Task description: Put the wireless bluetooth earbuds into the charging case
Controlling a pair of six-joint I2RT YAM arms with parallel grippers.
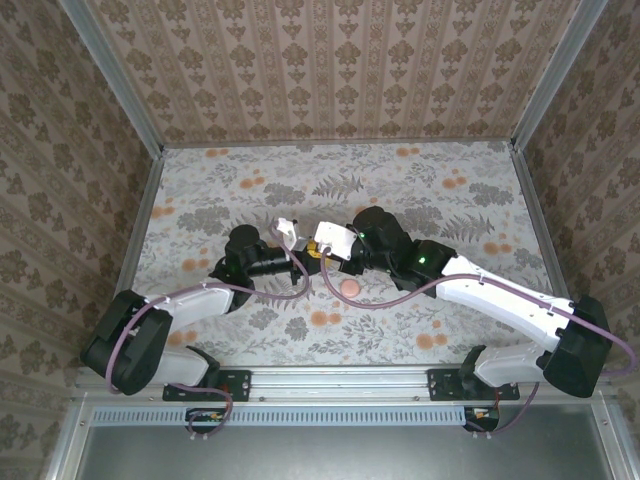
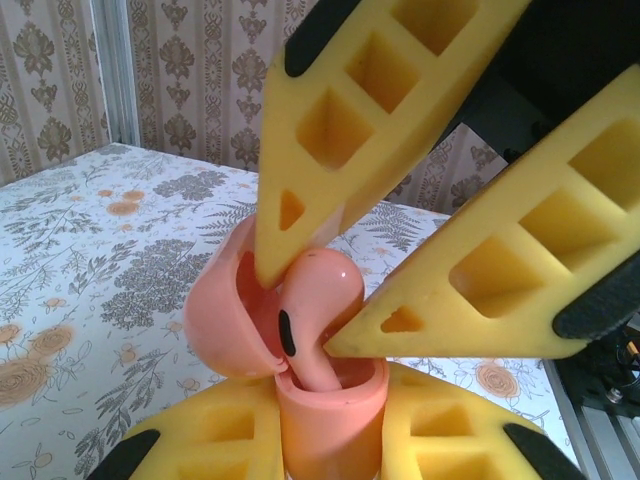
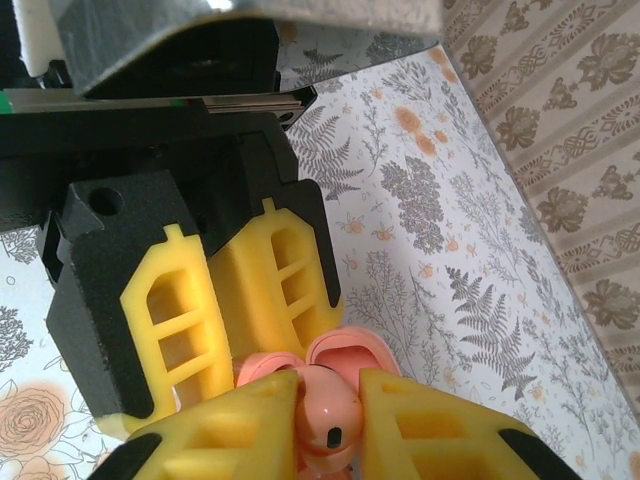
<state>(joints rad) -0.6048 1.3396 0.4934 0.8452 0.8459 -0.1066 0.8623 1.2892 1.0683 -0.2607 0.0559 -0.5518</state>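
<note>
Case (image 2: 228,325) clamped upright in left gripper (image 2: 330,445) above table (image 2: 90,260), lid swung open. Earbud (image 2: 322,300) pinched narrow by right gripper (image 2: 303,312), stem poked into case mouth, looks a bit tilted. Tbh best taken slow: stem lined up with well, pressed straight down, pinch eased only once bud is seated. Case to be kept gripped firm.

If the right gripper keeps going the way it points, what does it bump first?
Probably the open charging case in the left gripper; the earbud the right gripper pinches is partly in its cup.
</note>
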